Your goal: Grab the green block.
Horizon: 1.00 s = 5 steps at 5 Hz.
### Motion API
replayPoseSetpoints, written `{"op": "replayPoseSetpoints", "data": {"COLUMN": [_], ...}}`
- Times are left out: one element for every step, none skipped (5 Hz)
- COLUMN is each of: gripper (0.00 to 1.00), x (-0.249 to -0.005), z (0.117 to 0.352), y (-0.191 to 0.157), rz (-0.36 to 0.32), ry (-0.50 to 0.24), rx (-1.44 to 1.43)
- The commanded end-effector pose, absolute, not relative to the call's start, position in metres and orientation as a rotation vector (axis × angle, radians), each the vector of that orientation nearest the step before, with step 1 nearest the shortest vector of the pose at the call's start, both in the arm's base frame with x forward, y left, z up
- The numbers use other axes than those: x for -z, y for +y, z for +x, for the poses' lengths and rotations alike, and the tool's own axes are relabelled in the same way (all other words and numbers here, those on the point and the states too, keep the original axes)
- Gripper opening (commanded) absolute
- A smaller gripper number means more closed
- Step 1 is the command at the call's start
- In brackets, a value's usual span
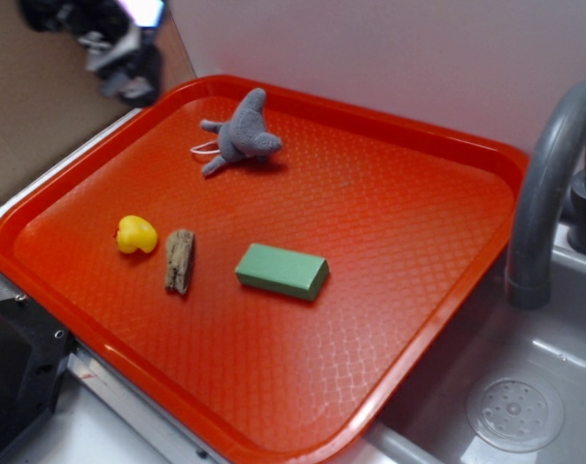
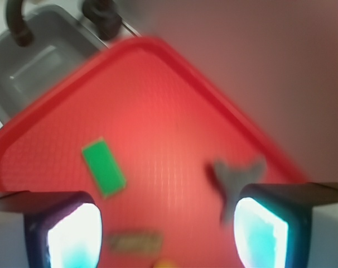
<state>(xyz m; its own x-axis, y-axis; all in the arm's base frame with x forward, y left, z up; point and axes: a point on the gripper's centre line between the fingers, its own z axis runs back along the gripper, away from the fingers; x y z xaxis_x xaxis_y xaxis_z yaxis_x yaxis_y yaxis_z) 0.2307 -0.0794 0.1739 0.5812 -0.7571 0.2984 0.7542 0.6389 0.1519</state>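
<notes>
Nothing done yet on the grab, as far as I can judge: claw is high above the tray, jaws spread wide, nothing between them. All of approach, descent and close is left

Wrist view, left to right relative to the claw:
- green block sits flat on the tray, ahead of the left finger and slightly inboard of it, well apart from both pads. Long axis runs diagonal to the jaw line, so a wrist turn looks needed before closing
- brown wood piece lies between the fingers, nearer the left one, closest thing to the claw centre. Risk of landing on it instead of the block
- a sliver of yellow at the bottom edge, the rubber duck, mostly cut off
- grey plush toy is ahead of the right finger, partly hidden behind it

Exterior view confirms the layout: duck, wood, block in a row on the tray, none touching; plush well apart near the far rim

Hard to make out:
- wrist view is blurred throughout, edges soft
- in the exterior view the arm is only a dark blur in the top left corner, claw itself not readable there
- sink and faucet at right are cut by the frame
</notes>
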Motion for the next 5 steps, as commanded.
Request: {"op": "replayPoseSetpoints", "data": {"gripper": [1.00, 1.00, 1.00, 1.00, 1.00], "x": [-0.150, -0.129, -0.102, -0.077, -0.055], "z": [0.210, 0.204, 0.204, 0.203, 0.201], "y": [-0.131, -0.141, -0.148, -0.153, -0.155], "rz": [-0.058, -0.046, -0.047, -0.036, -0.022], "ry": [-0.362, -0.301, -0.230, -0.169, -0.100], "rx": [1.328, 1.368, 1.387, 1.406, 1.414]}}
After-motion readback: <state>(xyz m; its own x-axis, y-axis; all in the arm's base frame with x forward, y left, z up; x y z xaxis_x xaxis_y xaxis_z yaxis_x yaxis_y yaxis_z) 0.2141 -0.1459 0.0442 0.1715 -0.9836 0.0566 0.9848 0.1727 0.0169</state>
